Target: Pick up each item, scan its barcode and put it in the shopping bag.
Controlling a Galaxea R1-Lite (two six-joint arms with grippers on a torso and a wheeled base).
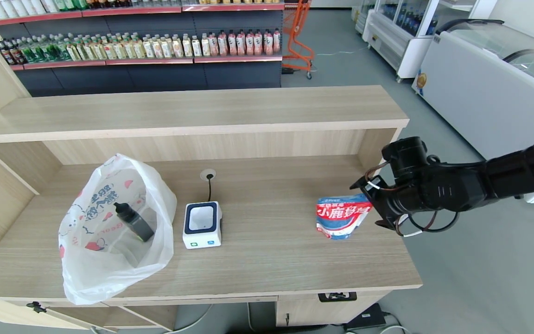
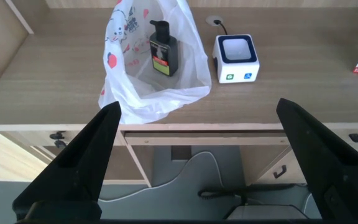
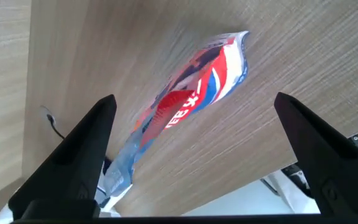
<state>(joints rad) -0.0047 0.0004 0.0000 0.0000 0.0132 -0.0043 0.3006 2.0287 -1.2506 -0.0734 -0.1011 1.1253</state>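
Note:
A red, white and blue pouch point(image 1: 341, 218) stands upright on the right part of the wooden counter point(image 1: 271, 250). My right gripper point(image 1: 370, 204) hovers at its right edge; in the right wrist view this gripper point(image 3: 196, 101) is open, its fingers spread on either side above the pouch point(image 3: 210, 74). A white shopping bag point(image 1: 91, 260) stands open at the left with a dark pump bottle point(image 1: 133, 222) inside. The white barcode scanner point(image 1: 202, 224) sits mid-counter. My left gripper point(image 2: 199, 109) is open and holds nothing, out in front of the counter's front edge, facing the bag point(image 2: 135, 93), bottle point(image 2: 163, 51) and scanner point(image 2: 236, 57).
A raised ledge point(image 1: 193, 116) runs along the back of the counter, with side walls at both ends. The scanner's cable point(image 1: 209, 188) goes to a hole behind it. Bare wood lies between scanner and pouch. Drink shelves and freezers stand beyond.

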